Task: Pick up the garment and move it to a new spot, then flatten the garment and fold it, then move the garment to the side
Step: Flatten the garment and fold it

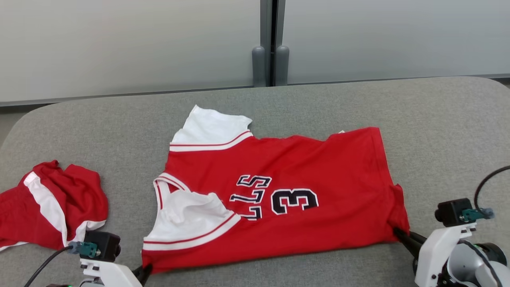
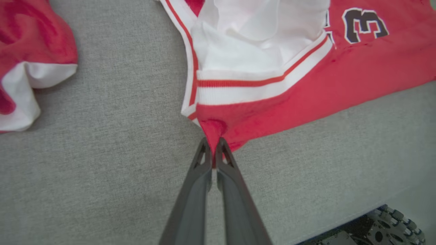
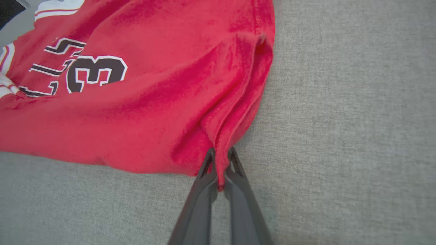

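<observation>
The garment (image 1: 303,167) is a red jersey with white sleeves and a black number, lying sideways on the grey table (image 1: 438,127), collar end at the left. My left gripper (image 1: 144,272) is shut on its near-left corner, and the left wrist view shows red cloth (image 2: 214,131) pinched between the fingertips (image 2: 204,153). My right gripper (image 1: 398,233) is shut on the near-right hem corner. In the right wrist view a fold of the garment (image 3: 136,102) is clamped at the tips of the gripper (image 3: 220,160).
A second red and white cloth (image 1: 48,203) lies crumpled at the table's left edge, also in the left wrist view (image 2: 27,54). Pale wall panels (image 1: 119,44) stand behind the table. The table's near edge and a wheel (image 2: 395,224) show bottom right.
</observation>
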